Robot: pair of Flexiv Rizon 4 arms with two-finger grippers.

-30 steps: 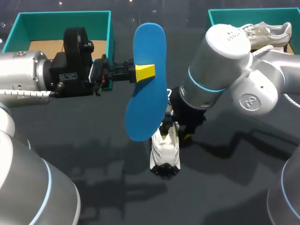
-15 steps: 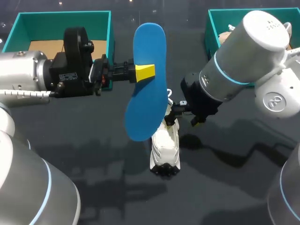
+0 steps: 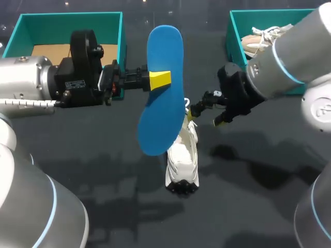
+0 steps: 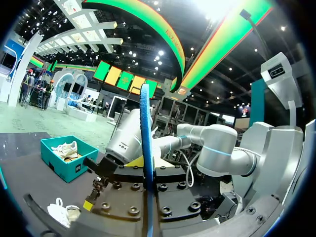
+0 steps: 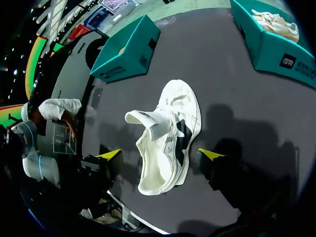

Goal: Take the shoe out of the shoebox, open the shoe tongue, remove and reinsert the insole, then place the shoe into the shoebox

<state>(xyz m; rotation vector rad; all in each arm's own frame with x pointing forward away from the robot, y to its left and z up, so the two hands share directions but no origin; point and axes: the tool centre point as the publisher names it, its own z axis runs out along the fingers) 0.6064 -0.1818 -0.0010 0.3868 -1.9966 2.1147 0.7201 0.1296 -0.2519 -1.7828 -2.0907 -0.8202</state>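
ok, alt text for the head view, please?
The left hand grips a blue insole, held upright over a dark table. The right hand hangs open over a white shoe lying on the table. Teal boxes sit at the far corners: the left box, and the right box holding a second shoe.

We locate the shoe (image 3: 182, 160) on the table (image 3: 103, 170) at frame centre, partly behind the insole (image 3: 160, 93), which our left gripper (image 3: 158, 79) holds above it. Our right gripper (image 3: 205, 119) sits right of the insole. The left shoebox (image 3: 67, 14) occupies the upper left. The right shoebox (image 3: 231, 36) occupies the upper right, with a second shoe (image 3: 257, 42) inside.
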